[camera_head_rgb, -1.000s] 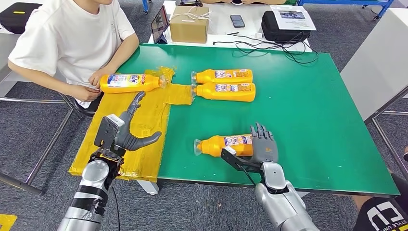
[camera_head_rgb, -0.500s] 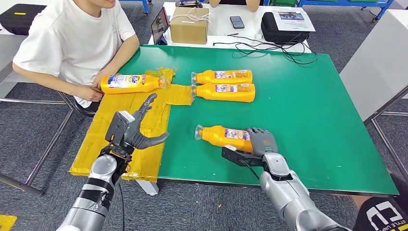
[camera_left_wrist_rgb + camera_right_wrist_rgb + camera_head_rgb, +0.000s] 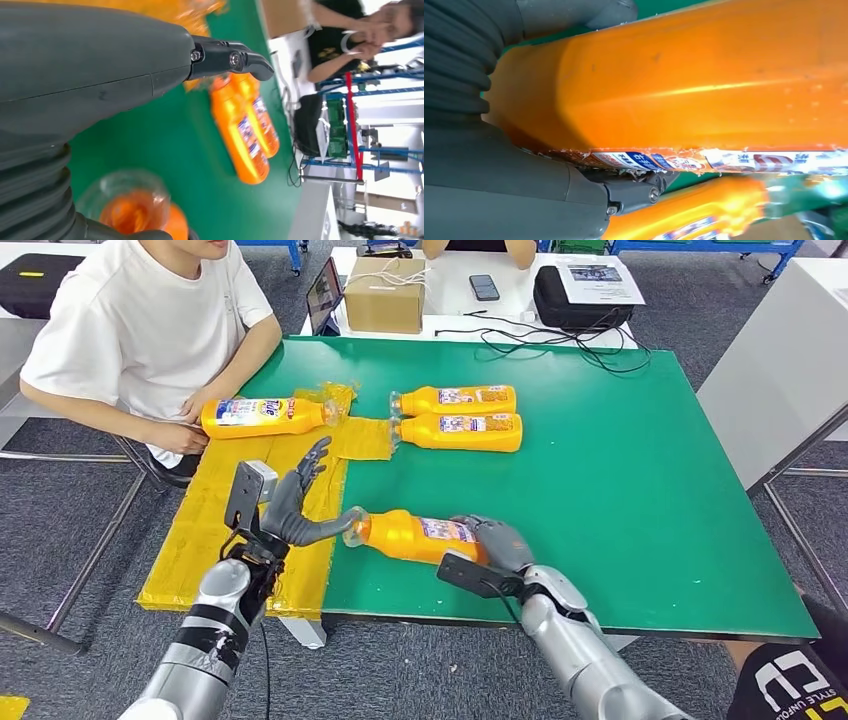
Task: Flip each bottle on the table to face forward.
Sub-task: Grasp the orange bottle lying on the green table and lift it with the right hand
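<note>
Your right hand has its fingers wrapped round the base of the near bottle, which lies across the green bench near its front edge. Your left hand has its fingers spread by the clear cap. Steady the neck there and roll the bottle slowly until the label faces front. The bottle is opaque orange plastic.

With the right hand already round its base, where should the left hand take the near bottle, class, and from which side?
Probably at the neck, coming from the robot's left. The near bottle lies on its side with its clear cap end pointing at the left hand, whose open fingers sit right by it. The right hand covers the base, leaving the narrow neck free.
</note>
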You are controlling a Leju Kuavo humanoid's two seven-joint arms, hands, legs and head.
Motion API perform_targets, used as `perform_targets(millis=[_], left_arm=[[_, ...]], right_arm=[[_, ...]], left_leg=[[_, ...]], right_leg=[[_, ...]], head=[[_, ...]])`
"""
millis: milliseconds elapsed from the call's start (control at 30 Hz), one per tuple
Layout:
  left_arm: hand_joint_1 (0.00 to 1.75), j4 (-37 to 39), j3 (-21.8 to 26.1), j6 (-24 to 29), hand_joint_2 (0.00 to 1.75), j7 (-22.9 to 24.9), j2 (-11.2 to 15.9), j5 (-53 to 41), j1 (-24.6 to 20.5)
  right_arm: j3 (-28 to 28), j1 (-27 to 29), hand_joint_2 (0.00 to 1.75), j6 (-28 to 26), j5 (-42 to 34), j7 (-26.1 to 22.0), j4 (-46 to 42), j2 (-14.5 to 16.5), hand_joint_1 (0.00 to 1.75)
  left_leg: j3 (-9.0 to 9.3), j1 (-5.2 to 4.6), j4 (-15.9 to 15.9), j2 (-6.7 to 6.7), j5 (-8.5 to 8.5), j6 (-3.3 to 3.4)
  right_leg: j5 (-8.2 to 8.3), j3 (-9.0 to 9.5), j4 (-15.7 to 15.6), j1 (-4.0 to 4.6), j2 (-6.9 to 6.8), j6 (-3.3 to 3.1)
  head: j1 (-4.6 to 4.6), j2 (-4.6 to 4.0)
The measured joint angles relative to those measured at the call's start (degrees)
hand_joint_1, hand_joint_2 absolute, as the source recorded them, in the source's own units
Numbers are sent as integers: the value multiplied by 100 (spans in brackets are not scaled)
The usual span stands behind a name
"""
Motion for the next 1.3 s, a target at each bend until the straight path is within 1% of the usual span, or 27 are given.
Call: perform_targets(millis=[133,367,433,500,533,600,667,700,800,900,967,1033,1133,1233,1300], left_arm=[[0,301,-2,23,175,-176,-110,76,114],[0,485,1,21,175,-182,-140,112,134],[0,506,2,29,175,-190,-150,146,143],[0,513,19,56,175,-268,-224,302,209],[0,511,34,51,175,-360,-305,442,280],[0,481,71,-34,175,-589,-510,773,501],[0,366,84,-198,175,-792,-713,1024,783],[0,273,62,-282,175,-912,-785,1058,927],[0,-37,-96,-495,175,-1353,-847,896,1291],[0,-265,-146,-734,175,-1583,-843,921,1584],[0,-442,-120,-1042,175,-1584,-839,1050,1740],[0,-599,-104,-1401,175,-1452,-839,1112,1843],[0,-693,-167,-1824,175,-1223,-853,1177,1944],[0,-662,-337,-2028,175,-1084,-905,1338,1987],[0,-619,-463,-2028,175,-1059,-936,1411,1979]], right_arm=[[209,183,175,21,-386,30,-292,58,175],[360,279,175,21,-513,31,-486,51,175],[367,310,175,21,-618,-57,-527,52,175],[366,438,175,0,-957,-300,-666,54,175],[365,581,175,-77,-1183,-419,-826,60,175],[362,993,175,-397,-1593,-536,-1302,89,175],[363,1444,175,-726,-1927,-507,-1844,139,175],[367,1633,175,-774,-2086,-481,-2086,157,175],[377,1991,175,-654,-2398,-510,-2644,161,175],[375,2183,175,-739,-2340,-565,-2996,157,175],[365,2275,175,-838,-2216,-550,-3149,154,175],[353,2323,175,-957,-2113,-557,-3246,171,175],[313,2324,175,-1292,-2094,-646,-3390,308,175],[256,2244,175,-1694,-2112,-657,-3568,538,172],[239,2146,175,-1787,-2052,-542,-3623,658,173]], left_leg=[[-17,16,0,-14,2,-3],[-25,15,0,-11,0,-4],[-26,15,0,-13,-1,-4],[-28,15,0,-21,-1,-4],[-31,16,0,-30,-1,-4],[-43,15,1,-56,-3,-2],[-70,13,1,-72,-4,-1],[-88,12,1,-74,-4,0],[-127,10,2,-75,-3,0],[-135,10,2,-74,-4,0],[-142,10,2,-75,-4,0],[-148,10,2,-77,-4,0],[-149,10,2,-77,-3,0],[-148,10,2,-76,-2,0],[-147,10,2,-76,-2,0]], right_leg=[[-9,-9,0,10,-4,-4],[-7,-17,0,9,-4,-3],[-8,-17,0,9,-4,-3],[-10,-15,0,10,-10,-3],[-15,-13,0,10,-19,-1],[-24,-13,1,9,-43,4],[-28,-32,2,8,-57,7],[-28,-49,3,7,-60,7],[-28,-89,3,7,-64,7],[-29,-100,3,7,-66,7],[-30,-106,3,7,-69,7],[-31,-110,3,7,-72,7],[-31,-111,3,6,-72,7],[-30,-112,3,6,-73,7],[-30,-111,3,6,-72,7]], head=[[3,0],[3,0],[3,0],[2,0],[3,0],[4,0],[3,0],[2,0],[1,0],[1,0],[1,0],[3,0],[2,0],[2,0],[2,0]])
